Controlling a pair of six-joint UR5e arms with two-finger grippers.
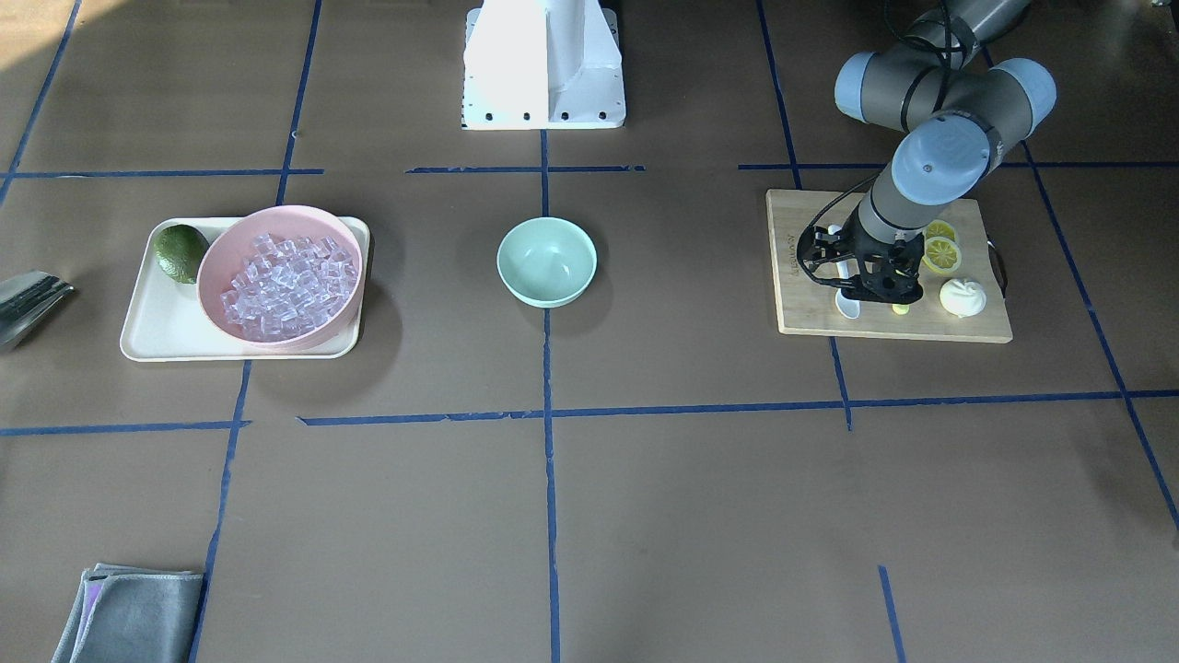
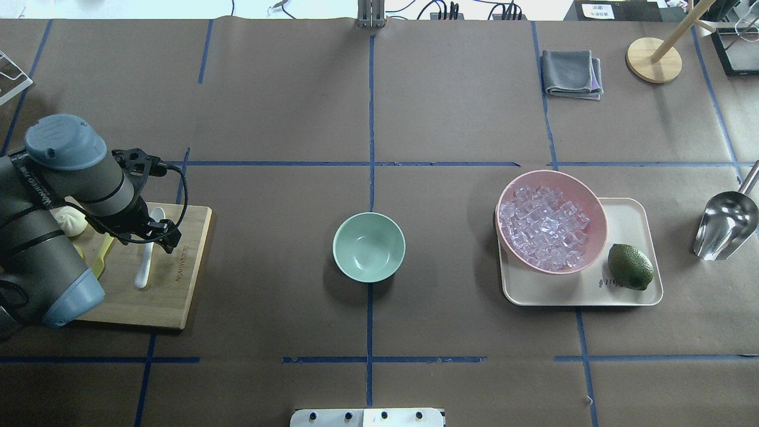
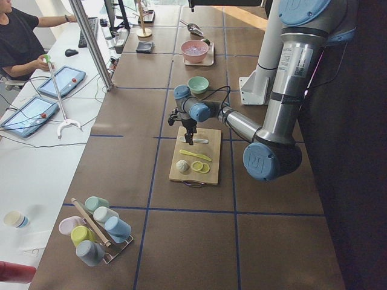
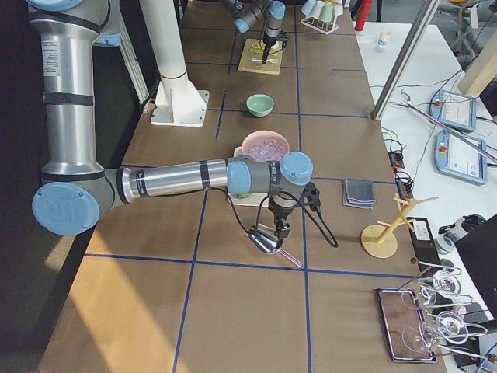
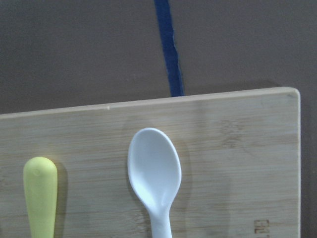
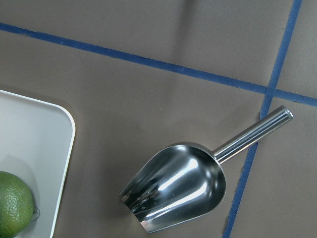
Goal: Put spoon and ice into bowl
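The white spoon (image 2: 144,261) lies on a wooden cutting board (image 2: 172,296) at the table's left end; the left wrist view shows its oval scoop (image 5: 154,168). My left gripper (image 2: 161,232) hovers just above the spoon's handle, open and empty. The mint-green bowl (image 2: 369,247) stands empty at mid-table (image 1: 546,276). Many clear ice cubes (image 2: 545,228) fill a pink bowl (image 2: 551,175). My right gripper (image 4: 273,225) shows mainly in the exterior right view, over a metal scoop (image 4: 265,239). I cannot tell whether it is open or shut.
The pink bowl and a lime (image 2: 630,267) sit on a cream tray (image 2: 628,213). The metal scoop (image 2: 726,225) lies right of the tray. A yellow-green knife (image 5: 40,198), a bun (image 1: 963,296) and lemon slices (image 1: 941,249) share the board. A grey cloth (image 2: 572,72) lies far right.
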